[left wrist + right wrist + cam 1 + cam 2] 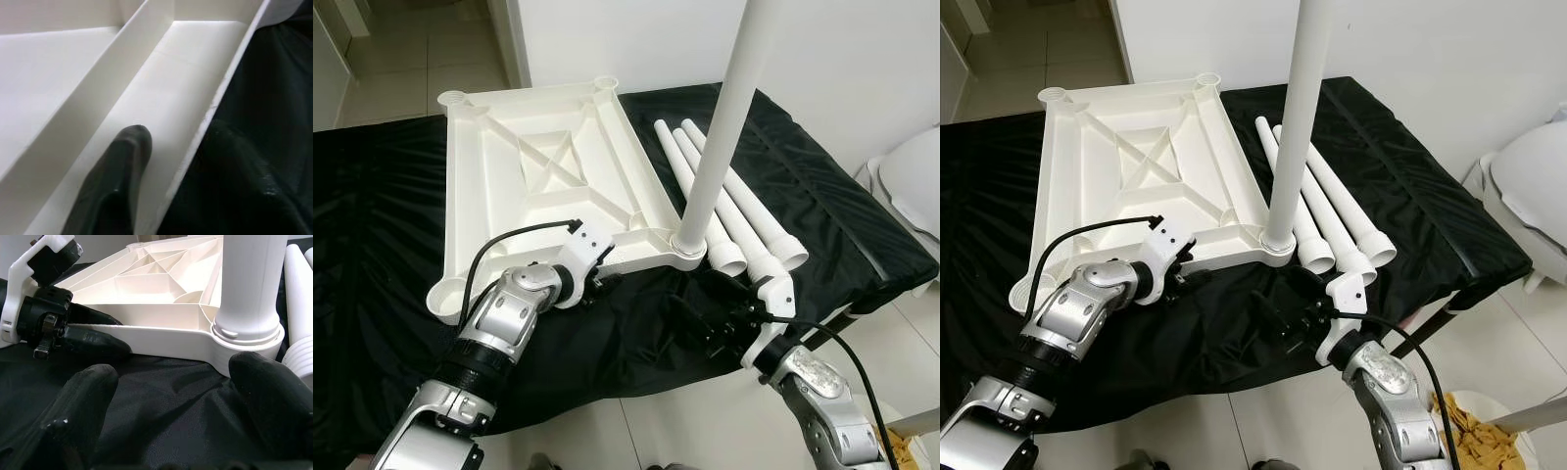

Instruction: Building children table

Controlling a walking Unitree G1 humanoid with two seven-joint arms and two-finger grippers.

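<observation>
The white tabletop [543,166] lies upside down on a black cloth [372,225], its ribbed underside up, with sockets at the corners. One leg [720,127] stands upright in the near right corner socket [688,247]; three loose legs [744,220] lie side by side on the cloth just beside the top's right edge, their wide ends toward the robot. The left gripper [93,333] is open astride the near rim of the tabletop, one finger [115,181] inside the channel behind the rim and the other in front of its outer face, left of the standing leg. The right gripper [710,328] hovers over bare cloth just in front of that corner socket, fingers [274,401] spread apart, touching nothing. The cloth's near edge hangs over tiled floor [695,421]; a strip of free cloth runs between the top's near rim and that edge. Behind is a white wall [636,39].
</observation>
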